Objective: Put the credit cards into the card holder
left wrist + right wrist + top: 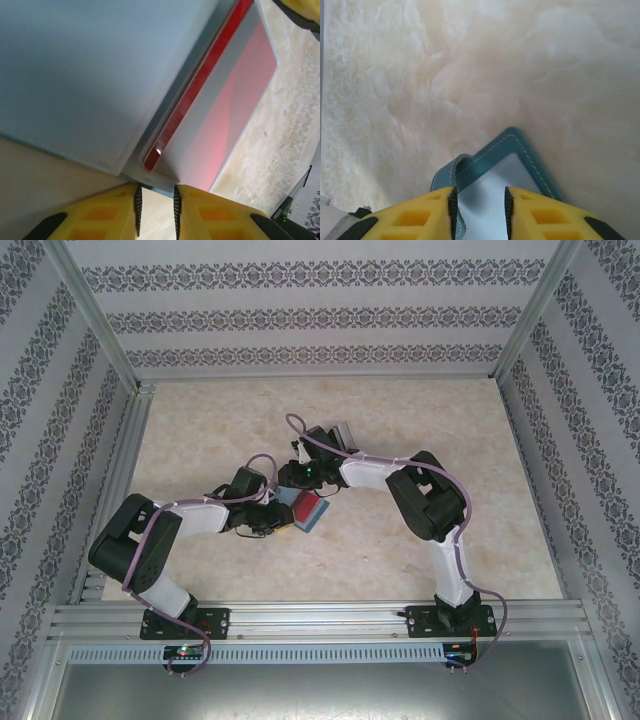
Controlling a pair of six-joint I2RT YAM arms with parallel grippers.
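Note:
The teal-blue card holder (318, 516) lies open mid-table between both arms. In the left wrist view its pale inner pocket (75, 75) holds a red card (200, 85), slid in edgewise with a red reflection beside it. My left gripper (156, 194) is open by a narrow gap, and the holder's teal edge (157, 187) sits right at its tips. My right gripper (479, 197) is open over the holder's stitched corner (520, 145). The pale pocket shows between its fingers and a teal flap curls up by its left finger (440, 210). Other cards are out of view.
A pale grey object (338, 430) stands just behind the right wrist, mostly hidden by the arm. The beige marbled tabletop (450, 430) is fenced by aluminium rails (120, 470) and patterned walls. A yellow finger of the right gripper (302, 10) reaches into the left wrist view's top right.

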